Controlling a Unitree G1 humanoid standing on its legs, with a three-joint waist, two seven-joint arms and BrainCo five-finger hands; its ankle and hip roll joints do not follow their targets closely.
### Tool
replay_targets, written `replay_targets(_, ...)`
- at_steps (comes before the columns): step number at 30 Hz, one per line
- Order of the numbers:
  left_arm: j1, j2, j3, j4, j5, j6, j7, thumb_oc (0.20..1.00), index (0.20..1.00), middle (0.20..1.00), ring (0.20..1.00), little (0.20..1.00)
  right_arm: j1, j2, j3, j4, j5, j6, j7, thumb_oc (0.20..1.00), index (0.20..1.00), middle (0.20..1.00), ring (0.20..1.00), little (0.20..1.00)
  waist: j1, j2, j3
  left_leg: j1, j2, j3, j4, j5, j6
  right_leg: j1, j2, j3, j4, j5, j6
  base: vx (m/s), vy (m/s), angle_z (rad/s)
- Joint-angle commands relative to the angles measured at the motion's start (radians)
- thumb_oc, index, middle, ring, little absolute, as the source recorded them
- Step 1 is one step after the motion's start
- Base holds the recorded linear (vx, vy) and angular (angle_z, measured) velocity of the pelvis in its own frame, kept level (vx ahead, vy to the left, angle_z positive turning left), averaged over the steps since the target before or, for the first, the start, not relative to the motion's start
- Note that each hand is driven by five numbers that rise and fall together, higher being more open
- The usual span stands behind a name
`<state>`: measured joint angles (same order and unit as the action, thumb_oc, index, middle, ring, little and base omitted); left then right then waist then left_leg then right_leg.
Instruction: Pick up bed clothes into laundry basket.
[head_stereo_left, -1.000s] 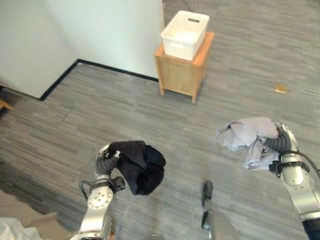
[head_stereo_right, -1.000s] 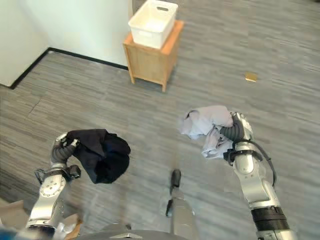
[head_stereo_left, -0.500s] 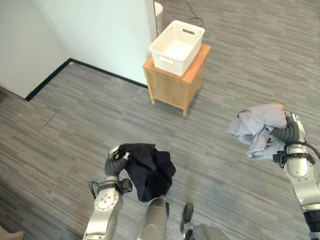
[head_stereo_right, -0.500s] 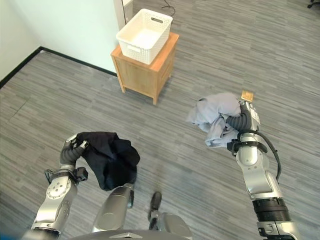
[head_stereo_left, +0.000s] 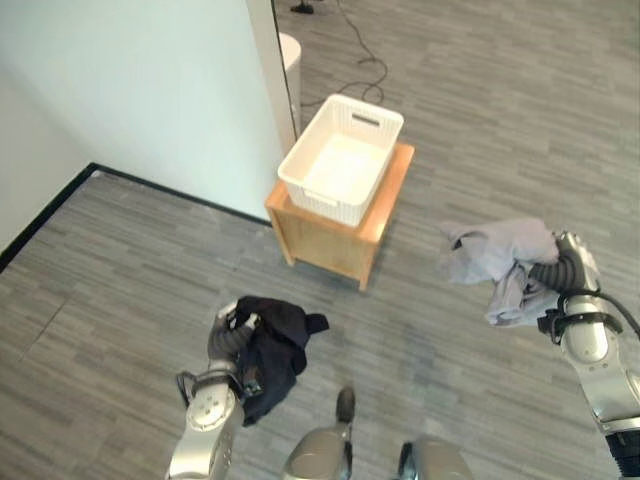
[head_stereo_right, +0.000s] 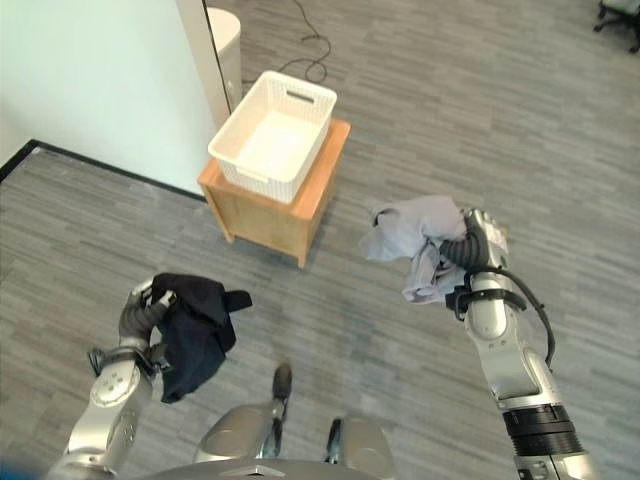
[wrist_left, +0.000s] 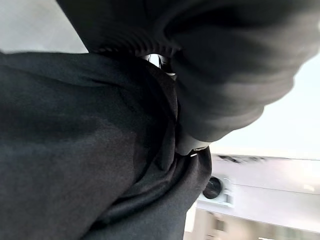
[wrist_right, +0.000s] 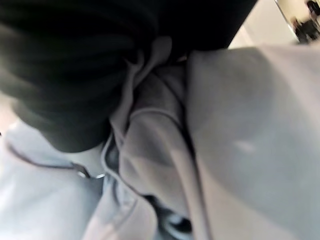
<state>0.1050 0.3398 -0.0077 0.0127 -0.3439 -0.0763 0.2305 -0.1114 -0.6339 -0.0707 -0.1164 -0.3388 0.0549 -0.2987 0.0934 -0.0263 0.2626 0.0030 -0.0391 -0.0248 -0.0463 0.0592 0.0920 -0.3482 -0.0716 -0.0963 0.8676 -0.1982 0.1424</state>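
Observation:
A white laundry basket (head_stereo_left: 343, 172) stands with nothing in it on a small wooden cabinet (head_stereo_left: 330, 238) ahead of me, beside a wall corner. My left hand (head_stereo_left: 229, 335) is low at the left, shut on a black garment (head_stereo_left: 272, 352) that hangs bunched from it above the floor; the same black cloth (wrist_left: 75, 150) lies over the hand in the left wrist view. My right hand (head_stereo_left: 566, 268) is raised at the right, shut on a crumpled light grey garment (head_stereo_left: 500, 262), right of the cabinet. The grey cloth (wrist_right: 225, 125) covers the right wrist view.
A white wall (head_stereo_left: 150, 90) with a dark skirting runs along the left up to the cabinet. A white round bin (head_stereo_left: 290, 52) and a loose cord (head_stereo_left: 365, 70) lie on the floor behind the basket. Open grey plank floor (head_stereo_left: 440, 350) lies between me and the cabinet.
The camera has moved towards the cabinet, so basket and cabinet now sit nearer and lower in the views. Both hands still hold their garments; the black one hangs narrower.

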Motion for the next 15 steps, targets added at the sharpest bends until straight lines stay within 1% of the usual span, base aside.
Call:
replay_targets(1,0.023,0.064,-0.017,-0.057,-0.018,-0.061,-0.005,0.200,0.200,0.200,0.200,0.200,-0.191,-0.106,-0.059,0.039,-0.003,-0.036,-0.101,0.200,0.200,0.200,0.200,0.200,0.027,-0.037,-0.043,-0.018,0.058,-0.015,-0.041,-0.026,-0.090,0.127,0.025,-0.015,-0.509,0.172,0.001,0.24,-0.088,1.00)
replay_targets(2,0.023,0.064,-0.016,-0.056,-0.019,-0.062,-0.006,0.200,0.200,0.200,0.200,0.200,-0.197,-0.107,-0.055,0.044,-0.001,-0.037,-0.102,0.200,0.200,0.200,0.200,0.200,0.018,-0.032,-0.042,-0.012,0.063,-0.023,-0.041,-0.034,-0.091,0.148,0.029,-0.024,-0.533,0.173,0.000,0.34,-0.142,0.95)
replay_targets(3,0.024,0.061,-0.019,-0.050,-0.024,-0.063,-0.007,0.200,0.200,0.200,0.200,0.200,-0.213,-0.117,-0.053,0.053,0.004,-0.033,-0.110,0.200,0.200,0.200,0.200,0.200,0.018,-0.043,-0.041,0.003,0.055,-0.035,-0.041,-0.047,-0.097,0.124,0.021,-0.015,-0.616,0.183,0.000,0.28,-0.108,0.63)
replay_targets(4,0.022,0.060,-0.018,-0.042,-0.028,-0.065,-0.009,0.200,0.200,0.200,0.200,0.200,-0.233,-0.129,-0.046,0.069,0.011,-0.027,-0.117,0.200,0.200,0.200,0.200,0.200,0.014,-0.043,-0.043,0.019,0.058,-0.047,-0.041,-0.067,-0.103,0.133,0.015,-0.015,-0.712,0.203,0.005,0.38,-0.174,0.75)
replay_targets(5,0.023,0.059,-0.015,-0.035,-0.031,-0.067,-0.010,0.200,0.200,0.200,0.200,0.200,-0.255,-0.139,-0.038,0.084,0.011,-0.021,-0.123,0.200,0.200,0.200,0.200,0.200,0.014,-0.046,-0.041,0.036,0.062,-0.058,-0.041,-0.083,-0.110,0.130,0.000,-0.016,-0.782,0.245,0.018,0.38,-0.172,0.79)
replay_targets(6,0.024,0.058,-0.013,-0.029,-0.031,-0.069,-0.012,0.200,0.200,0.200,0.200,0.200,-0.266,-0.147,-0.034,0.092,0.010,-0.018,-0.126,0.200,0.200,0.200,0.200,0.200,0.014,-0.049,-0.041,0.051,0.066,-0.067,-0.041,-0.095,-0.116,0.109,-0.013,-0.013,-0.820,0.276,0.030,0.26,-0.118,0.74)
replay_targets(7,0.024,0.057,-0.012,-0.029,-0.031,-0.070,-0.012,0.200,0.200,0.200,0.200,0.200,-0.270,-0.148,-0.031,0.095,0.010,-0.018,-0.127,0.200,0.200,0.200,0.200,0.200,0.013,-0.045,-0.041,0.053,0.070,-0.068,-0.041,-0.098,-0.116,0.116,-0.010,-0.015,-0.830,0.281,0.031,0.25,-0.103,0.57)
replay_targets(8,0.026,0.055,-0.010,-0.024,-0.033,-0.073,-0.011,0.200,0.200,0.200,0.200,0.200,-0.280,-0.153,-0.021,0.103,0.008,-0.014,-0.123,0.200,0.200,0.200,0.200,0.200,0.012,-0.045,-0.042,0.067,0.076,-0.078,-0.041,-0.109,-0.120,0.108,-0.013,-0.007,-0.855,0.299,0.037,0.39,-0.186,0.57)
replay_targets(9,0.035,0.051,0.000,-0.015,-0.042,-0.078,-0.014,0.200,0.200,0.200,0.200,0.200,-0.305,-0.159,0.004,0.119,0.004,-0.013,-0.115,0.200,0.200,0.200,0.200,0.200,0.017,-0.057,-0.048,0.104,0.088,-0.094,-0.041,-0.142,-0.129,0.106,-0.024,0.001,-0.890,0.332,0.045,0.52,-0.276,0.62)
replay_targets(10,0.048,0.046,0.005,-0.009,-0.043,-0.076,-0.018,0.200,0.200,0.200,0.200,0.200,-0.317,-0.157,0.020,0.130,0.004,-0.014,-0.107,0.200,0.200,0.200,0.200,0.200,0.024,-0.067,-0.053,0.125,0.095,-0.097,-0.041,-0.165,-0.134,0.121,-0.033,-0.010,-0.913,0.348,0.042,0.51,-0.266,0.60)
replay_targets(12,0.076,0.025,0.024,-0.002,-0.041,-0.077,-0.017,0.200,0.200,0.200,0.200,0.200,-0.334,-0.134,0.048,0.135,0.008,-0.019,-0.095,0.200,0.200,0.200,0.200,0.200,0.026,-0.075,-0.075,0.166,0.117,-0.096,-0.041,-0.192,-0.143,0.163,-0.034,-0.011,-0.938,0.368,0.046,0.37,-0.174,0.13)
replay_targets(13,0.082,0.016,0.028,0.003,-0.042,-0.072,-0.018,0.200,0.200,0.200,0.200,0.200,-0.337,-0.118,0.063,0.130,0.009,-0.024,-0.087,0.200,0.200,0.200,0.200,0.200,0.032,-0.080,-0.086,0.172,0.128,-0.089,-0.010,-0.206,-0.146,0.187,-0.036,-0.014,-0.941,0.367,0.043,0.34,-0.193,-0.52)
replay_targets(14,0.093,0.009,0.033,0.004,-0.049,-0.070,-0.017,0.200,0.200,0.200,0.200,0.200,-0.343,-0.108,0.077,0.120,0.001,-0.025,-0.080,0.200,0.200,0.200,0.200,0.200,0.040,-0.080,-0.085,0.159,0.129,-0.084,0.052,-0.215,-0.153,0.211,-0.031,-0.014,-0.942,0.358,0.032,0.26,-0.205,-0.69)
replay_targets(15,0.110,-0.004,0.040,-0.003,-0.059,-0.072,-0.018,0.200,0.200,0.200,0.200,0.200,-0.348,-0.102,0.092,0.107,-0.008,-0.030,-0.074,0.200,0.200,0.200,0.200,0.200,0.047,-0.077,-0.076,0.108,0.120,-0.090,0.180,-0.210,-0.166,0.238,-0.027,-0.015,-0.944,0.351,0.017,0.16,-0.188,-0.48)
